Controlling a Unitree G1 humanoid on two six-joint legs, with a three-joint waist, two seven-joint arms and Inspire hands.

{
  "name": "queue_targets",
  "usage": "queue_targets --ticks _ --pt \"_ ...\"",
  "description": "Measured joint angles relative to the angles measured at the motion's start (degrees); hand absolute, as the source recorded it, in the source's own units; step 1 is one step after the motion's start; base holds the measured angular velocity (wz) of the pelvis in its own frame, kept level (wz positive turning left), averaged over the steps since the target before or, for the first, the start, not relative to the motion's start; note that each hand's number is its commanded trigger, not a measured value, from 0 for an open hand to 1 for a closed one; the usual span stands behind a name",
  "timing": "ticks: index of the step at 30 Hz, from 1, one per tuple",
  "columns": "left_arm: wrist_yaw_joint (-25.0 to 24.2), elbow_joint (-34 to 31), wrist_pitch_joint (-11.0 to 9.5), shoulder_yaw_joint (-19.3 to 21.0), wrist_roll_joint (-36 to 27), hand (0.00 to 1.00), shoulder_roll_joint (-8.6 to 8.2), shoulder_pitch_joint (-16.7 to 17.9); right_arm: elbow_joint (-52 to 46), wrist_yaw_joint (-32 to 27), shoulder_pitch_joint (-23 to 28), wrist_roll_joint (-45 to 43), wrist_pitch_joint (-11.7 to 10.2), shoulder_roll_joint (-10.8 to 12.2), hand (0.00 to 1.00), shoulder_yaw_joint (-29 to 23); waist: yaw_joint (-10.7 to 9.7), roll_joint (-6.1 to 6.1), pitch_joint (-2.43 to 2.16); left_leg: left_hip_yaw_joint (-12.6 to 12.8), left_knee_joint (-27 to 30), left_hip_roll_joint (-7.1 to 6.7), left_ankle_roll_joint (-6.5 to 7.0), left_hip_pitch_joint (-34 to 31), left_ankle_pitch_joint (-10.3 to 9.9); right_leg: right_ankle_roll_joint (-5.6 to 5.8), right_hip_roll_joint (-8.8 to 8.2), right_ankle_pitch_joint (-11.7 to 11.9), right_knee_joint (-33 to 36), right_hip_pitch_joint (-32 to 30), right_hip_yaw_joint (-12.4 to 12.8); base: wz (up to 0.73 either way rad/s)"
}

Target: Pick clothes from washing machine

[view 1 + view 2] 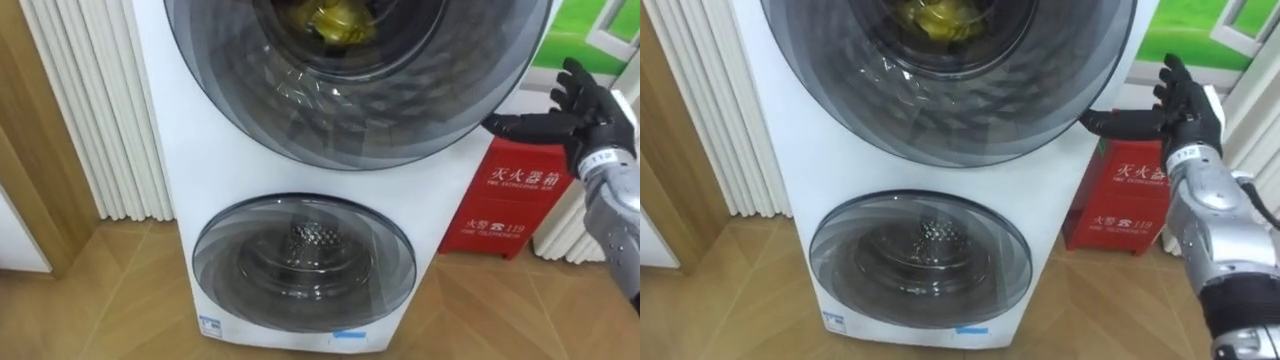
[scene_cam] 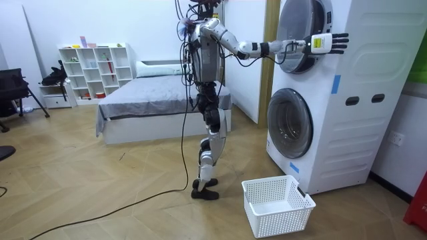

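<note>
— What stood before the robot?
— A stacked washing machine (image 2: 353,113), its upper door (image 1: 350,100) dark and glassy, with a white basket (image 2: 278,204) on the floor near it.
— And the clothes?
— Yellow-green clothes (image 1: 340,20) lay inside the upper drum (seen through the glass). The right hand (image 1: 588,108) was at the door's right edge, fingers spread, grasping nothing.

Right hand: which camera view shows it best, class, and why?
Right eye view: the right hand, fingers straight, shows whole beside the upper door. Left eye view has it at the frame's edge; room view shows it from afar.
</note>
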Motion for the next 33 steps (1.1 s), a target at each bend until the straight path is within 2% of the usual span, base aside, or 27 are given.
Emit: queue_targets --ticks 3,4,8,15,19,20,21,22,23,24,25,26,27,28,29,30,31,32,33 --pt "0.02 -0.32 -0.01 -0.30 0.00 0.00 0.01 -0.02 -2.24 -0.45 0.00 -1.22 0.30 -1.63 0.00 2.04 -0.04 0.01 0.00 0.42 -0.06 0.04 -0.01 -0.22 0.01 0.00 0.01 0.00 -0.02 -0.34 0.06 -0.09" --pt "0.02 -0.33 -0.03 -0.53 0.00 0.00 0.05 0.00 -4.04 -0.89 0.00 -2.76 1.04 -1.63 0.00 2.62 -0.15 0.03 -0.01 0.43 -0.07 0.06 -0.02 -0.26 0.01 0.00 0.03 0.00 -0.05 -0.44 0.08 -0.10" --pt "0.05 -0.33 -0.05 -0.54 -0.02 0.00 0.08 -0.18 -7.67 -1.03 0.01 -7.57 1.76 -1.63 0.00 3.03 -0.29 0.03 -0.02 0.34 -0.17 0.10 -0.14 -0.33 0.09 0.00 0.11 0.00 -0.04 -0.71 0.68 -0.11" --pt "1.05 -0.35 -0.07 -0.61 -0.07 0.00 0.08 -0.83 -17.51 -1.53 1.65 -14.03 5.76 -1.62 0.00 3.46 -0.30 -0.03 -0.06 0.34 -0.80 0.25 -0.43 0.00 0.27 0.00 0.16 0.00 0.05 -0.68 0.55 -0.10" --pt "1.68 -0.42 -0.07 -0.64 -0.05 0.00 0.37 -0.91 -21.16 -1.57 2.72 -15.85 6.34 -1.60 0.00 3.60 -0.20 -0.01 -0.15 0.24 -0.91 0.78 -0.53 0.83 0.33 0.00 0.32 0.00 2.07 -1.08 0.39 -0.12" --pt "1.70 -0.41 -0.07 -0.75 -0.05 0.00 0.52 -0.94 -21.19 -1.57 2.97 -15.98 6.34 -1.51 0.00 3.67 -0.09 0.09 -0.24 -0.55 -1.07 1.11 -0.67 1.55 0.45 0.00 0.41 -0.02 3.80 -1.68 -0.19 -0.27" --pt "1.83 -0.35 -0.10 -1.51 -0.04 0.00 0.98 -0.95 -21.53 -1.46 3.84 -16.23 6.34 -1.33 0.00 3.74 0.32 0.68 -0.28 -6.00 -2.05 2.45 -1.19 3.21 0.90 0.15 1.42 -1.14 10.00 -5.49 -0.93 -0.52" --pt "2.14 -0.28 -0.37 -0.58 1.00 0.00 1.79 -0.68 -23.64 -1.37 4.70 -17.03 6.37 -0.41 0.00 3.72 0.26 0.84 -0.69 -9.38 -2.23 4.09 -1.29 3.24 0.89 -2.21 3.94 -0.41 5.32 -9.12 2.22 -0.62" --pt "2.26 -0.23 -0.30 0.63 2.15 0.00 2.02 -0.64 -25.35 -1.35 4.73 -17.55 6.37 0.21 0.00 3.73 0.09 0.53 -0.69 -9.39 -2.22 4.45 -1.60 2.94 0.90 -3.47 4.49 2.10 1.33 -11.13 3.16 -0.59" --pt "2.65 0.10 -0.26 2.70 4.65 0.00 1.77 0.13 -28.88 -1.49 4.72 -17.70 6.37 0.71 0.00 3.85 -0.09 0.12 -0.70 -9.66 -2.19 4.49 -4.01 3.22 -0.58 -4.24 2.73 11.18 -3.36 -13.64 3.00 -0.28" --pt "3.35 1.09 -0.06 2.76 6.10 0.00 1.26 0.08 -30.58 -2.48 5.63 -17.43 6.19 1.22 0.00 4.16 -0.38 1.17 -0.71 -9.06 -2.39 6.02 -6.52 5.61 -2.68 -4.14 2.43 12.70 0.43 -13.34 1.55 -0.07" --pt "3.58 0.93 0.06 2.58 6.03 0.00 1.37 0.08 -30.61 -3.08 6.07 -17.39 6.25 1.71 0.00 4.42 -0.61 0.81 -0.56 -6.42 -2.70 6.78 -7.71 6.40 -2.19 -4.21 2.31 12.56 1.08 -12.37 1.46 0.46" --pt "3.75 0.38 -0.08 1.19 5.89 0.00 1.63 0.00 -30.51 -3.48 6.20 -17.43 6.72 1.74 0.00 5.09 -1.96 -0.10 -0.35 -1.02 -3.67 8.86 -9.36 5.78 -0.58 -4.16 1.69 12.53 0.76 -10.65 1.40 0.71" --pt "3.85 -0.51 -0.14 -0.56 5.90 0.00 1.45 -0.07 -30.32 -3.47 6.20 -17.46 7.77 0.62 0.00 5.20 -1.98 -0.09 -0.31 1.02 -3.68 10.79 -9.27 3.96 1.28 -3.03 1.81 11.83 0.74 -9.99 1.04 0.54" --pt "3.88 -1.08 0.02 -1.15 5.90 0.00 1.42 0.21 -30.25 -3.39 6.18 -17.45 8.28 0.54 0.00 5.21 -1.34 -0.18 -0.42 0.82 -3.32 10.72 -9.08 3.99 0.99 -2.76 1.89 11.49 0.69 -9.93 1.04 0.20" --pt "3.88 -1.28 1.09 -1.71 5.98 0.00 1.43 0.32 -30.38 -3.32 6.18 -17.45 8.35 0.75 0.00 5.14 -1.63 -0.32 -0.39 0.59 -3.56 10.71 -8.97 3.72 0.78 -2.67 1.90 10.80 0.69 -10.15 1.00 -0.03" --pt "3.86 -1.28 2.43 -1.79 6.04 0.00 1.36 0.15 -30.55 -3.12 6.14 -17.38 8.35 0.81 0.00 4.98 -1.44 -0.77 -0.54 0.58 -3.54 10.19 -9.07 3.22 0.75 -3.18 1.50 9.90 0.96 -10.92 1.01 0.00" --pt "3.86 -1.30 2.88 -1.80 6.03 0.00 1.25 0.17 -30.90 -2.86 6.12 -17.42 8.41 0.86 0.00 4.98 -1.22 -0.85 -0.48 0.65 -3.47 9.90 -9.07 3.07 0.75 -3.86 1.26 9.44 0.88 -11.00 0.83 0.00" --pt "3.68 -1.92 3.91 -1.92 6.02 0.00 1.04 0.46 -31.25 -2.41 6.13 -17.78 8.94 1.70 0.00 5.08 -1.07 -0.55 -0.49 0.88 -3.51 9.86 -9.10 3.07 0.79 -3.43 1.16 9.00 1.00 -10.96 0.70 0.00"
